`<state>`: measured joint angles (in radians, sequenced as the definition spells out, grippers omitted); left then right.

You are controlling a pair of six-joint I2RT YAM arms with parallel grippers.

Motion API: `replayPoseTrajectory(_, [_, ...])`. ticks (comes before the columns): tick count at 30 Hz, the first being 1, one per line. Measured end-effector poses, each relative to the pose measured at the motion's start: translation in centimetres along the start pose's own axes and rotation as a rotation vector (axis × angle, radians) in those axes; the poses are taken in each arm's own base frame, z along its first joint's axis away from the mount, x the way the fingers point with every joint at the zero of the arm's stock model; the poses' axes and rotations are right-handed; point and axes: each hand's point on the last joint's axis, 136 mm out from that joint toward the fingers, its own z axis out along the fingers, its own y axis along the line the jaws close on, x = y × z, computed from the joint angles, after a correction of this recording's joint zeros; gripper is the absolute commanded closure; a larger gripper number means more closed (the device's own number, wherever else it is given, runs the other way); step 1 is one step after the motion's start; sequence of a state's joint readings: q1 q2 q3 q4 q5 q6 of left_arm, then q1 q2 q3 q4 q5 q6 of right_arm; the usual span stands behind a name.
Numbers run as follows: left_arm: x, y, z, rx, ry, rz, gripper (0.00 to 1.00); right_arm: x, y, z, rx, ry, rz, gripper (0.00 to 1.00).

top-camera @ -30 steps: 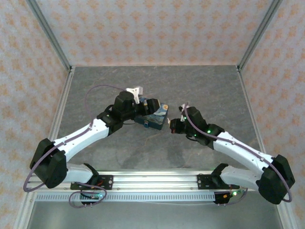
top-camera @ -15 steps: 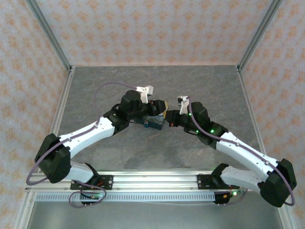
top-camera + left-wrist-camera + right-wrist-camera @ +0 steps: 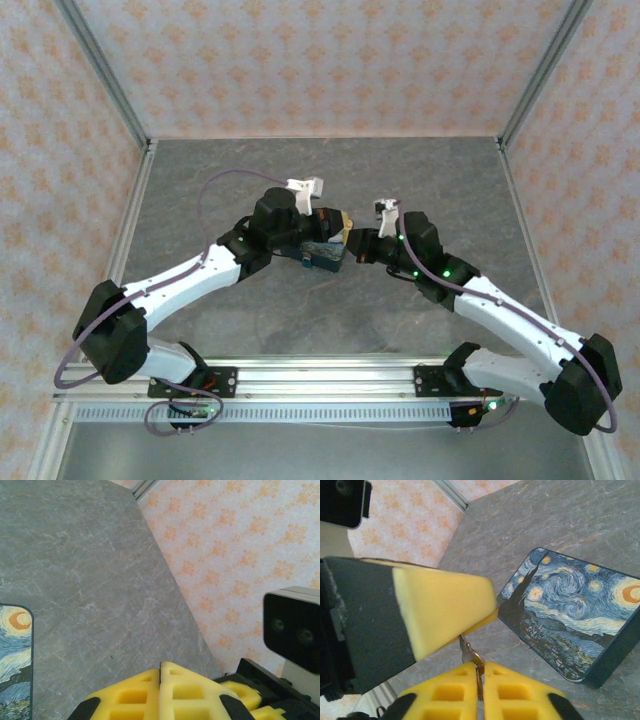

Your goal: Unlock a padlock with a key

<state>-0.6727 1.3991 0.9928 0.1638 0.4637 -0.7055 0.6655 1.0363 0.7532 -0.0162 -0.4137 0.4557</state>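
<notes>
- Left gripper: yellow fingers pressed together; whatever they pinch is hidden.
- Right gripper: just opening around a thin silvery key, its tip at the left finger's edge.

We see both arms built of white shells between black joint housings, the left arm trailing a lilac cable and the right arm dotted with small green lights. Each wrist carries a white camera block, and the fingers are yellow ribbed pads on black backing
</notes>
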Motion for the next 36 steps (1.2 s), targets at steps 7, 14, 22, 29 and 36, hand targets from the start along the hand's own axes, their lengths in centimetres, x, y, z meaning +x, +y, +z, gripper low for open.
replayPoseTrajectory(7, [-0.9, -0.9, -0.3, -0.005, -0.006, 0.034, 1.00, -2.6, -1.7, -1.8, -0.065, -0.066, 0.074, 0.56])
replayPoseTrajectory(14, [-2.1, -2.3, -1.2, 0.020, -0.033, 0.063, 1.00, -4.0, -0.1, -2.9, -0.239, -0.106, 0.106, 0.48])
replayPoseTrajectory(22, [-2.3, -2.7, -1.5, 0.027, -0.040, 0.066, 1.00, -3.5, 2.4, -2.3, -0.353, -0.069, 0.103, 0.50])
replayPoseTrajectory(29, [-2.3, -2.7, -1.5, 0.027, -0.040, 0.066, 1.00, -2.2, 2.6, -1.0, -0.362, -0.017, 0.120, 0.57])
replayPoseTrajectory(36, [-2.3, -2.7, -1.5, 0.026, -0.040, 0.066, 1.00, -1.8, 2.4, -0.4, -0.355, 0.003, 0.135, 0.69])
